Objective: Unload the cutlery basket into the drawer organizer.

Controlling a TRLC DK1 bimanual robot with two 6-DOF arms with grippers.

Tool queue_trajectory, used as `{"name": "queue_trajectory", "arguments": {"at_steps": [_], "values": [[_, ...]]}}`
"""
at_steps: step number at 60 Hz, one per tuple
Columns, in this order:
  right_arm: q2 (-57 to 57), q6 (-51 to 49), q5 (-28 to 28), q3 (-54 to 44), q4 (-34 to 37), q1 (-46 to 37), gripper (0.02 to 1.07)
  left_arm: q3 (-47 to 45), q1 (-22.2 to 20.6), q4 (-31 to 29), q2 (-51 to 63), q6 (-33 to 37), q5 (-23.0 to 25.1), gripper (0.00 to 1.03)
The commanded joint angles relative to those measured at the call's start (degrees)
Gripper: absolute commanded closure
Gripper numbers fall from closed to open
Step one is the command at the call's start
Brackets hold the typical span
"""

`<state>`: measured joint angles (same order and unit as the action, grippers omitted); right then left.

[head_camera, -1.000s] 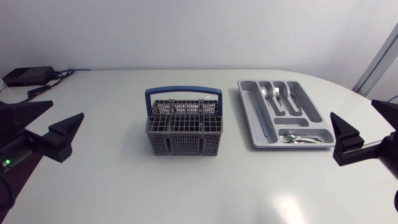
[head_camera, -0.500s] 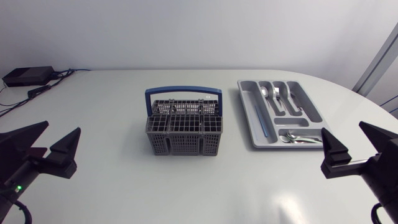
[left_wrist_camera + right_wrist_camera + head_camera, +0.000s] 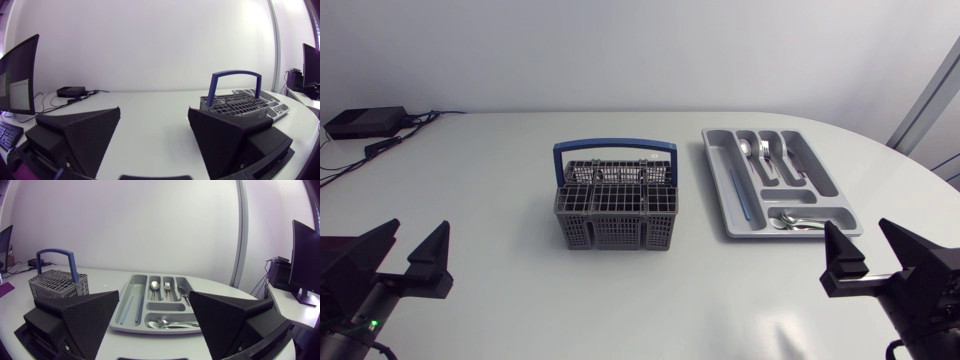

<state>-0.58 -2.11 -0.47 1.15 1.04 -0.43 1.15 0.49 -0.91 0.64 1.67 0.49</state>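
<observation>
Left claw (image 3: 420, 226) well above the bench's near left, fingers spread wide, gripping nothing. Right claw (image 3: 858, 226) likewise open, near right, just short of the organizer. White bench (image 3: 490, 170). Grey cutlery basket (image 3: 615, 215) with a blue handle (image 3: 615, 146) stands mid-bench. Grey drawer organizer (image 3: 716, 185) lies beside it, toward the right arm. Organizer holds two blue slender pieces (image 3: 736, 192), a spoon (image 3: 746, 150), a fork (image 3: 766, 152), and spoons (image 3: 802, 222) in the crosswise slot.
</observation>
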Motion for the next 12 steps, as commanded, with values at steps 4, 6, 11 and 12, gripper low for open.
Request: {"name": "queue_trajectory", "arguments": {"at_steps": [4, 6, 11, 12], "values": [[0.6, 2.1, 0.5, -1.1, -1.0, 0.4, 0.06, -1.1, -0.5, 0.9, -0.6, -1.7, -0.5, 0.05], [0.6, 2.1, 0.5, -1.1, -1.0, 0.4, 0.06, -1.1, -0.5, 0.9, -0.6, -1.7, -0.5, 0.05], [0.6, 2.1, 0.5, -1.1, -1.0, 0.4, 0.06, -1.1, -0.5, 0.9, -0.6, -1.7, -0.5, 0.05], [0.6, 2.1, 0.5, -1.1, -1.0, 0.4, 0.06, -1.1, -0.5, 0.9, -0.6, -1.7, -0.5, 0.05]]}}
